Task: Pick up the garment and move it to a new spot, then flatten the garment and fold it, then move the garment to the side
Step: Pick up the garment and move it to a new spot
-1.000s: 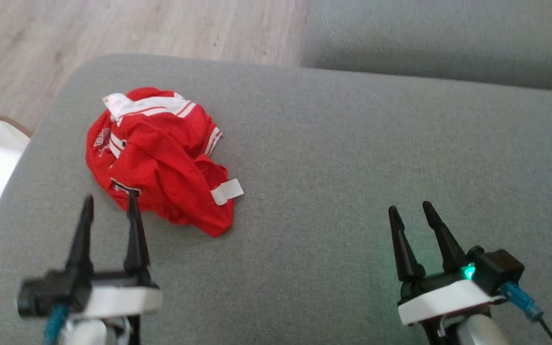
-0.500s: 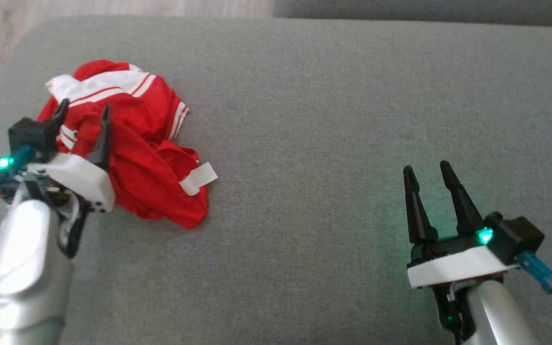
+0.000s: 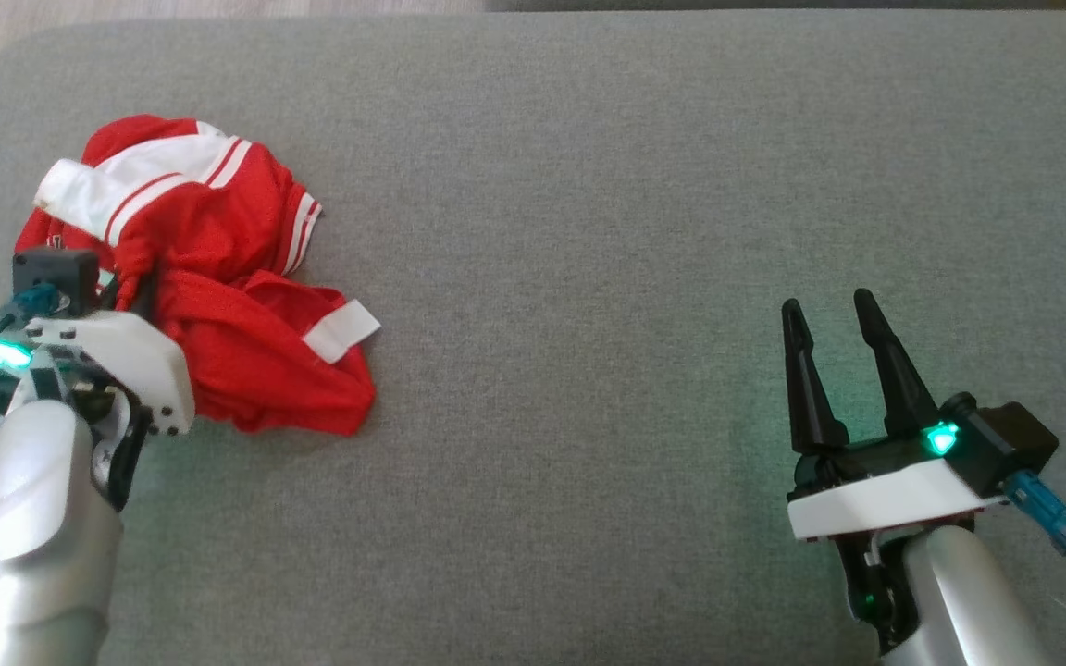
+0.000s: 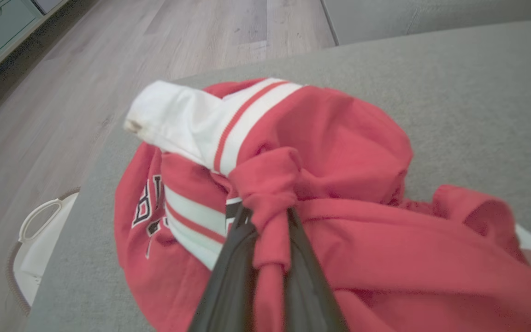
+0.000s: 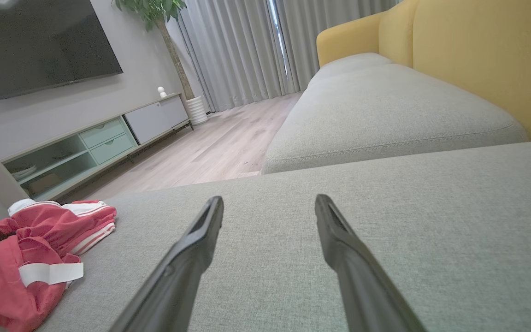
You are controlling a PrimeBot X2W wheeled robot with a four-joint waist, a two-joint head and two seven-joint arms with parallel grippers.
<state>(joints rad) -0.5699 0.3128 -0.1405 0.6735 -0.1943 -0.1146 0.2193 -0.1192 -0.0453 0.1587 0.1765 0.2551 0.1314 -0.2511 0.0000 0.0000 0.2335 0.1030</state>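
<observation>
Red garment point(image 3: 218, 305) crumpled at far left of grey sofa cushion point(image 3: 588, 231), apparently not yet lifted. Left gripper point(image 4: 266, 214) clamped on bunched fold of it. Right gripper point(image 3: 824, 301) at near right, fingers spread, empty. Grasp looks made; lift, move, flatten, fold, set aside all remain

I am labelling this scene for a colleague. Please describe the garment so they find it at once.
On the grey cushion, look at its left end. There lies the garment, a crumpled red heap with white striped bands, pinched by the left end effector. Nothing else there is red.
</observation>
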